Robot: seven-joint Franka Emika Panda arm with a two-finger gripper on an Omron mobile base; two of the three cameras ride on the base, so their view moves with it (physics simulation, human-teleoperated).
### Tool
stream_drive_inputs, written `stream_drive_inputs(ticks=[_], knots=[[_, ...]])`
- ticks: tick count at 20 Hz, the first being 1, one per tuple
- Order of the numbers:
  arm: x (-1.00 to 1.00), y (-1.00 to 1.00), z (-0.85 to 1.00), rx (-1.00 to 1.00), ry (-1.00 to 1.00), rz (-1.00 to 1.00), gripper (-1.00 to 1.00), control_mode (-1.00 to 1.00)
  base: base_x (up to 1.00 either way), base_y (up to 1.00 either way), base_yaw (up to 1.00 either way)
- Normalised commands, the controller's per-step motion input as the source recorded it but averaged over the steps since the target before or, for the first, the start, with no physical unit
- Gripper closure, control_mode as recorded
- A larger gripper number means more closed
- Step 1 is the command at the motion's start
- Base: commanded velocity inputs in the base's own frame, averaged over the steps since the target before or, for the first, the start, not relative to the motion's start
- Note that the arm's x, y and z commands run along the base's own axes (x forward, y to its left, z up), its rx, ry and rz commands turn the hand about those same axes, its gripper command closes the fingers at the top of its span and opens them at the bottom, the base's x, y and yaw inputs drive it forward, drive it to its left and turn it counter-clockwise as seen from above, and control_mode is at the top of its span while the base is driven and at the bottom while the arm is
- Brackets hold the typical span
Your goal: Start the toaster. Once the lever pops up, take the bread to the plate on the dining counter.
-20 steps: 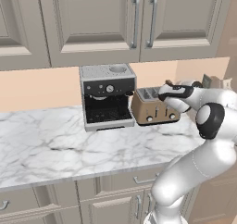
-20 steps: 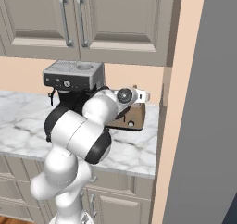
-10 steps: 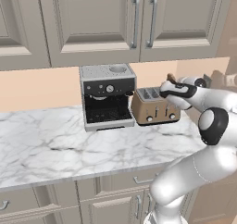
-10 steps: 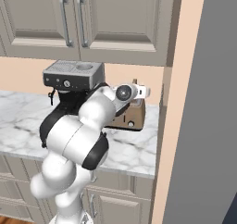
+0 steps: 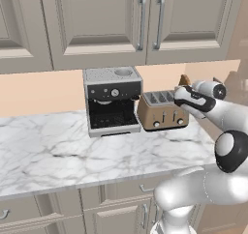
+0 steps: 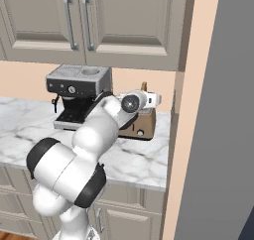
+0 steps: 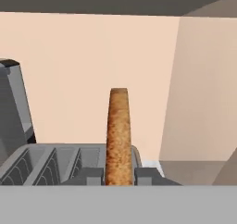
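Observation:
The bronze-brown toaster [image 5: 162, 113] stands on the marble worktop, just right of the coffee machine; it also shows as toaster [image 6: 141, 125] and, from above its silver slots, as toaster [image 7: 55, 160]. My gripper [image 7: 119, 174] is shut on the bread [image 7: 119, 130], a brown-crusted slice held upright on edge between the fingertips [image 7: 90, 176]. The gripper [image 5: 183, 94] hovers over the toaster's right end, with the bread [image 5: 184, 79] sticking up above the hand. The same bread [image 6: 144, 87] pokes above the gripper [image 6: 149, 99]. The slice's lower edge is hidden. The plate and dining counter are out of view.
A black-and-silver coffee machine [image 5: 112, 100] stands left of the toaster. Beige wall cabinets [image 5: 145, 20] hang overhead. A peach side wall [image 6: 191, 110] closes the worktop right beside the toaster. The marble worktop [image 5: 53, 146] stretches to the left.
The hand has crept upward with the bread in it, lifting the slice a little higher over the toaster. My elbow has sunk down and back toward the base.

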Motion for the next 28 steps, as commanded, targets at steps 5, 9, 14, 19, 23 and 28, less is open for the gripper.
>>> stream_drive_inputs(ticks=[5,9,14,19,23,28], knots=[[-0.5,0.04,0.49,0.0,0.0,0.0,1.0,-1.0,0.0,0.0,0.0],[-0.67,0.21,0.1,-0.01,0.06,0.0,1.0,-1.0,0.0,0.0,0.0],[-0.67,0.25,0.03,0.0,0.06,0.0,1.0,-1.0,0.0,0.0,0.0],[-0.68,0.27,0.17,0.0,0.07,0.0,1.0,-1.0,0.0,0.0,0.0],[-0.74,0.33,0.33,0.0,0.17,0.0,1.0,-1.0,0.0,0.0,0.0],[-0.67,0.31,0.18,0.0,0.18,0.0,1.0,-1.0,0.0,0.0,0.0]])
